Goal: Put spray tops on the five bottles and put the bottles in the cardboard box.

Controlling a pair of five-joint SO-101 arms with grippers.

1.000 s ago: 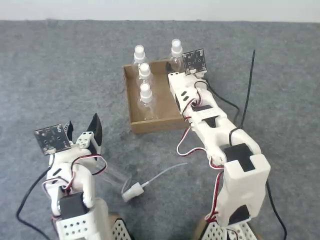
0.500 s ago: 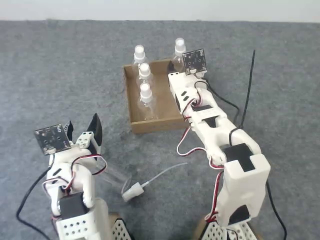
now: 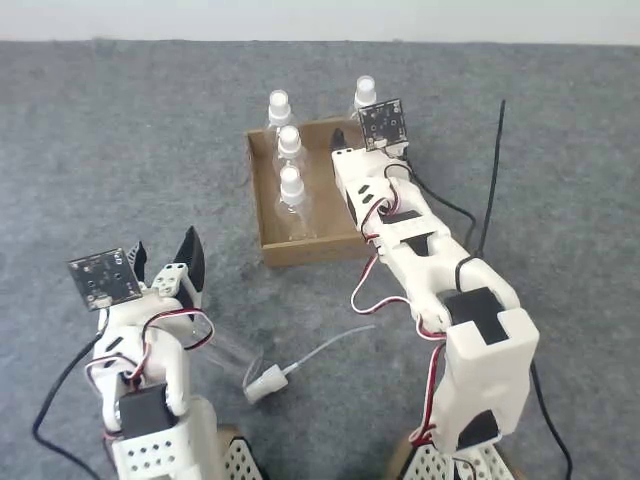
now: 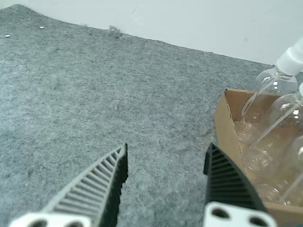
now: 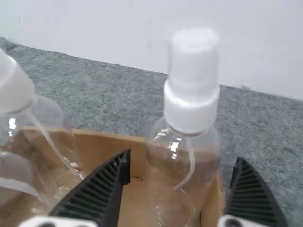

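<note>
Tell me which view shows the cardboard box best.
High view: the cardboard box seen from above, almost its whole outline, with bottles standing inside; the right arm covers one side. Left wrist view catches one corner; right wrist view, a strip of inner wall.

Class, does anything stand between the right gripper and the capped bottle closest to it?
Nothing visible does. The capped bottle stands right between the right gripper's open fingers, in a far corner of the cardboard box.

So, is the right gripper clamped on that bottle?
No, the right gripper is open, its jaws standing clear on either side of the bottle.
</note>
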